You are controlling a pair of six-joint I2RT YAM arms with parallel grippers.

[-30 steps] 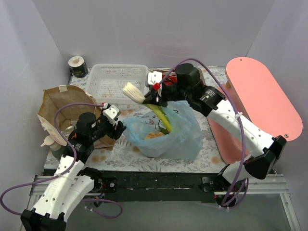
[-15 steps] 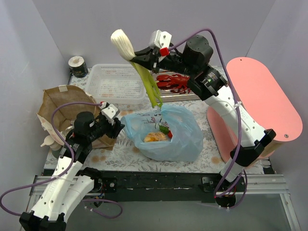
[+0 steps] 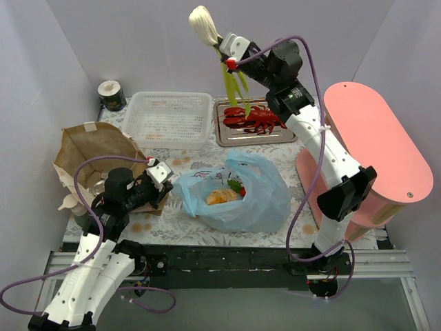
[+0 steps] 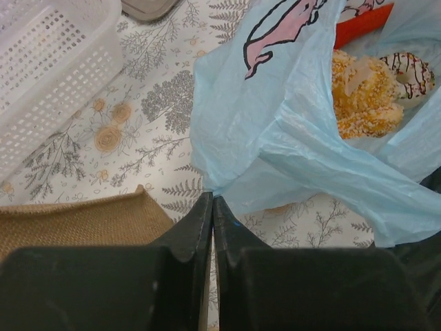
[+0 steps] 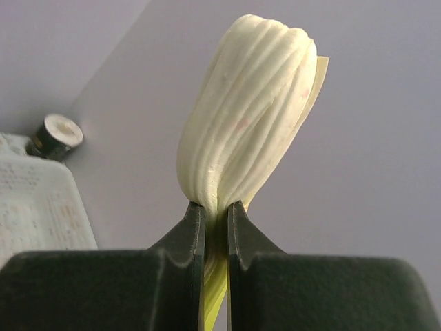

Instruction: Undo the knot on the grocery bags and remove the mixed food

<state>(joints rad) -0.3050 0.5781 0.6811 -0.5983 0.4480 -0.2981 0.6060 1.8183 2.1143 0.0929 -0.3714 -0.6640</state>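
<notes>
A floral-print counter (image 3: 172, 224) sits between pale grey walls (image 3: 138, 41). At the upper middle of the top view the right gripper (image 3: 226, 58) has its jaws clamped on the leek (image 3: 204, 26), raised high (white bulb up, green leaves hanging). Just below it in the frame is the metal tray (image 3: 222, 136) carrying the red toy lobster (image 3: 253, 117). In the centre lies the light-blue plastic bag (image 3: 251, 196), mouth open, with orange sprinkled pieces (image 4: 362, 93) inside. The left gripper (image 4: 212, 201) has its jaws together at the bag's left edge; I cannot tell whether they pinch any film. The brown paper bag (image 3: 86, 148) stands at far left.
</notes>
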